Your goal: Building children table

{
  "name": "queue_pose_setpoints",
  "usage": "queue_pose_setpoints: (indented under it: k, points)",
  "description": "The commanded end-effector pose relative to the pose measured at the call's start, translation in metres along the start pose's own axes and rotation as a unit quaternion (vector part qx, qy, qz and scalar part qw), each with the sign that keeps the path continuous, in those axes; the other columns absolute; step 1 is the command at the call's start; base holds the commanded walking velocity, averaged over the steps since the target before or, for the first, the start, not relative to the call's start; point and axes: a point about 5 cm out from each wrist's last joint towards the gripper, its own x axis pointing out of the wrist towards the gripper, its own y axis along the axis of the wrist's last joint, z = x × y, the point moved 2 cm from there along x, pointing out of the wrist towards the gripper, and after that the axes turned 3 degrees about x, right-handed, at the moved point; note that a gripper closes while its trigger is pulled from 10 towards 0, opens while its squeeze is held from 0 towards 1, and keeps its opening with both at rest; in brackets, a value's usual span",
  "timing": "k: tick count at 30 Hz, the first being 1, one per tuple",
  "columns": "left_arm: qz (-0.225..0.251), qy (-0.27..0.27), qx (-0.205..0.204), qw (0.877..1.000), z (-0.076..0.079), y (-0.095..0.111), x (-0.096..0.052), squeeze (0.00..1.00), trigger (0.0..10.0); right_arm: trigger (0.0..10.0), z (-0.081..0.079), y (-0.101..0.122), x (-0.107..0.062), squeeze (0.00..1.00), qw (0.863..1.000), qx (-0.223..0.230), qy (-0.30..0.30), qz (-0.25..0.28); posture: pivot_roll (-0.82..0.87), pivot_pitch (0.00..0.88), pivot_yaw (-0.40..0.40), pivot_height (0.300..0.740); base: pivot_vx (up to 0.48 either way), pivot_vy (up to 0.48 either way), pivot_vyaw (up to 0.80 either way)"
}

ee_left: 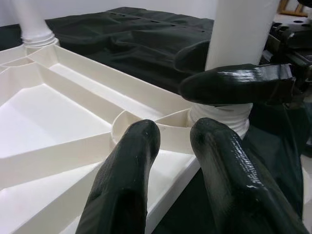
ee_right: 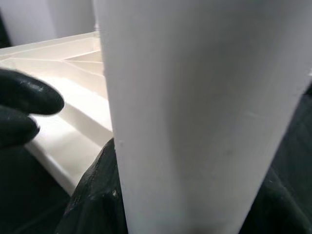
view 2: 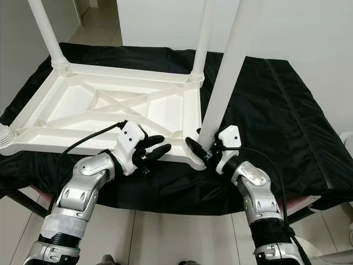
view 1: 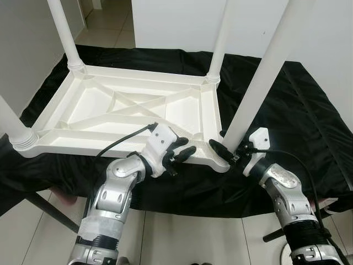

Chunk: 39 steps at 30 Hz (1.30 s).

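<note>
A white plastic children's table top point(view 1: 99, 105) lies upside down on a black cloth point(view 1: 292, 110), with its ribbed underside facing up. White legs stand at the far left corner point(view 1: 63, 30), the far right corner point(view 1: 220, 38) and the near left corner point(view 1: 11, 124). A fourth leg point(view 1: 265, 66) leans in the near right corner socket point(ee_left: 219, 119). My right gripper point(view 1: 230, 151) is shut on this leg just above its base. My left gripper point(view 1: 185, 150) hovers open over the table's front rim, just left of that corner, holding nothing.
The black cloth covers a low support whose front edge hangs just before my arms. Pale tiled floor point(view 1: 182, 237) lies below, and a dark slanted strut point(view 1: 49, 212) shows at the lower left. A white wall point(view 1: 176, 22) stands close behind.
</note>
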Motion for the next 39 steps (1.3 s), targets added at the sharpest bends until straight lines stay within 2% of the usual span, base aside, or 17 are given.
queue_pose_setpoints:
  k: [1,3,9,11,12,13,14,16,17,19,21,24,29,30,33,37,39]
  points:
    - [-0.010,0.065,0.003,0.998,-0.008,-0.004,0.001,0.00,10.0,10.0,0.001,-0.010,-0.003,0.00,0.999,0.008,-0.031,-0.023,-0.01,0.065,-0.021,0.740,0.000,0.000,0.00]
    - [-0.016,0.089,-0.008,0.996,-0.011,-0.008,0.002,0.00,10.0,10.0,0.006,-0.012,-0.002,0.00,0.995,0.008,-0.096,-0.029,-0.02,0.060,-0.014,0.740,0.000,0.000,0.00]
    - [-0.022,0.103,0.001,0.994,-0.010,-0.012,0.003,0.00,10.0,10.0,0.010,-0.014,-0.002,0.00,0.985,0.010,-0.168,-0.036,-0.02,0.059,-0.020,0.740,0.000,0.000,0.00]
    - [-0.022,0.114,0.014,0.993,-0.011,-0.014,0.003,0.00,10.0,10.0,0.008,-0.012,-0.001,0.00,0.965,0.047,-0.256,-0.021,-0.02,0.054,-0.019,0.740,0.000,0.000,0.00]
    - [-0.022,0.114,0.014,0.993,-0.011,-0.014,0.003,0.00,10.0,10.0,0.008,-0.012,-0.001,0.00,0.965,0.047,-0.256,-0.021,-0.02,0.054,-0.019,0.740,0.000,0.000,0.00]
    - [-0.026,0.118,0.011,0.993,-0.012,-0.016,0.004,0.00,10.0,10.0,0.006,-0.013,-0.002,0.00,0.954,0.064,-0.293,-0.019,-0.02,0.054,-0.019,0.740,0.000,0.000,0.00]
    - [-0.026,0.118,0.011,0.993,-0.012,-0.016,0.004,0.00,10.0,10.0,0.006,-0.013,-0.002,0.00,0.954,0.064,-0.293,-0.019,-0.02,0.054,-0.019,0.740,0.000,0.000,0.00]
    - [-0.022,0.131,0.003,0.991,-0.015,-0.015,0.004,0.00,10.0,10.0,-0.003,-0.015,0.000,0.00,0.933,0.074,-0.351,-0.015,-0.02,0.051,-0.020,0.740,0.000,0.000,0.00]
    - [-0.022,0.131,0.003,0.991,-0.015,-0.015,0.004,0.00,10.0,10.0,-0.003,-0.015,0.000,0.00,0.933,0.074,-0.351,-0.015,-0.02,0.051,-0.020,0.740,0.000,0.000,0.00]
    - [-0.022,0.140,-0.003,0.990,-0.019,-0.016,0.004,0.00,10.0,10.0,-0.014,-0.015,0.006,0.00,0.925,0.075,-0.373,-0.013,-0.02,0.051,-0.019,0.740,0.000,0.000,0.00]
    - [-0.023,0.142,-0.006,0.990,-0.020,-0.016,0.004,0.00,10.0,10.0,-0.017,-0.015,0.008,0.00,0.924,0.077,-0.375,-0.012,-0.02,0.051,-0.019,0.740,0.000,0.000,0.00]
    - [-0.019,0.158,-0.037,0.987,-0.032,-0.016,0.005,0.00,10.0,10.0,-0.030,-0.006,0.020,0.00,0.934,0.070,-0.351,0.011,-0.02,0.050,-0.004,0.740,0.000,0.000,0.00]
    - [-0.015,0.160,-0.039,0.986,-0.035,-0.016,0.005,0.00,10.0,10.0,-0.032,-0.002,0.021,0.00,0.933,0.083,-0.350,0.019,-0.03,0.050,-0.003,0.740,0.000,0.000,0.00]
    - [-0.012,0.153,-0.037,0.987,-0.034,-0.014,0.007,0.00,10.0,10.0,-0.033,0.000,0.019,1.00,0.935,0.077,-0.345,0.028,-0.03,0.047,0.005,0.740,0.000,0.000,0.00]
    - [-0.006,0.129,-0.030,0.991,-0.028,-0.010,0.013,0.00,10.0,10.0,-0.030,0.003,0.011,1.00,0.941,0.076,-0.326,0.043,-0.03,0.045,0.010,0.740,0.000,0.000,0.00]
    - [-0.005,0.124,-0.030,0.992,-0.026,-0.010,0.014,0.00,10.0,10.0,-0.029,0.003,0.010,1.00,0.944,0.079,-0.319,0.045,-0.03,0.045,0.010,0.740,0.000,0.000,0.00]
    - [0.000,0.113,-0.030,0.993,-0.023,-0.009,0.014,0.00,10.0,10.0,-0.027,0.003,0.007,1.00,0.952,0.075,-0.292,0.044,-0.02,0.044,0.004,0.740,0.000,0.000,0.00]
